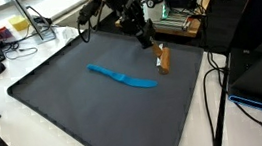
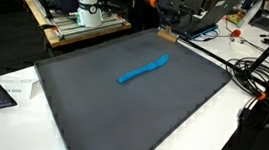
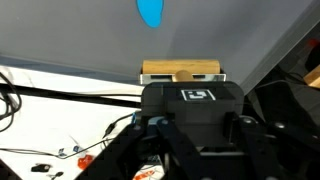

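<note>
Hand (image 1: 154, 46) closed on wooden block (image 1: 164, 59) | blue strip (image 1: 121, 76) well apart on grey mat (image 1: 86, 119) | badge (image 3: 200, 95) lettering unreadable

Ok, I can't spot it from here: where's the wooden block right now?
In an exterior view the wooden block hangs above the edge of the mat, held by the gripper, just past the blue tool.

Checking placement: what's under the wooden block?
Gray mat, near its edge, lies beneath the wooden block. It does not touch the mat; the fingers cover its top.
</note>
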### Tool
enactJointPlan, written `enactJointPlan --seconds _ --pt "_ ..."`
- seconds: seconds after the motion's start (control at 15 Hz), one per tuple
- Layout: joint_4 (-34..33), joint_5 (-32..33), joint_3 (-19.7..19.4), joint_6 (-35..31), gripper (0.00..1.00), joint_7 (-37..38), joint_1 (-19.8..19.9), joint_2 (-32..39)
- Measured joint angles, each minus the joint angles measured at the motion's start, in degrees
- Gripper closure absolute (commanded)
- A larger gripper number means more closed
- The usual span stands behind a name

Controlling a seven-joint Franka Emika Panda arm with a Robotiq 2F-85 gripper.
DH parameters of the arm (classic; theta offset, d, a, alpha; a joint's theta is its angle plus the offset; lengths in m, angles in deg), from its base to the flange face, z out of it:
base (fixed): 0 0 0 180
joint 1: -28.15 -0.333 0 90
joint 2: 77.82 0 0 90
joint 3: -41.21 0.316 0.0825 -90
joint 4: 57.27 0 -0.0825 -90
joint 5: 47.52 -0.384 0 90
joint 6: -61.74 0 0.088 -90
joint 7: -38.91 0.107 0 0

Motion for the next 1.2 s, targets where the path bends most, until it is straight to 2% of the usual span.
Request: enactJointPlan --seconds 0.27,0.47,0.6,0.67,1.07,1.13,1.2 --pt "0.04 -3.14 -3.12 -0.86 0.78 6.02 -0.23 -1.75" --pt "0.31 -3.14 -4.20 -5.38 0.78 13.85 -0.94 -1.93" --pt "1.30 -2.77 -4.50 -10.84 0.78 18.33 -1.70 -2.36" --pt "2.13 -1.60 -4.51 -14.22 0.53 20.30 -2.28 -2.72" --pt "2.50 -1.25 -4.70 -15.04 0.53 20.73 -2.75 -2.08" --pt "2.50 -1.25 -4.71 -15.04 0.78 20.73 -2.75 -2.08" --pt "2.50 -1.25 -4.71 -15.04 0.78 20.73 -2.75 -2.08"
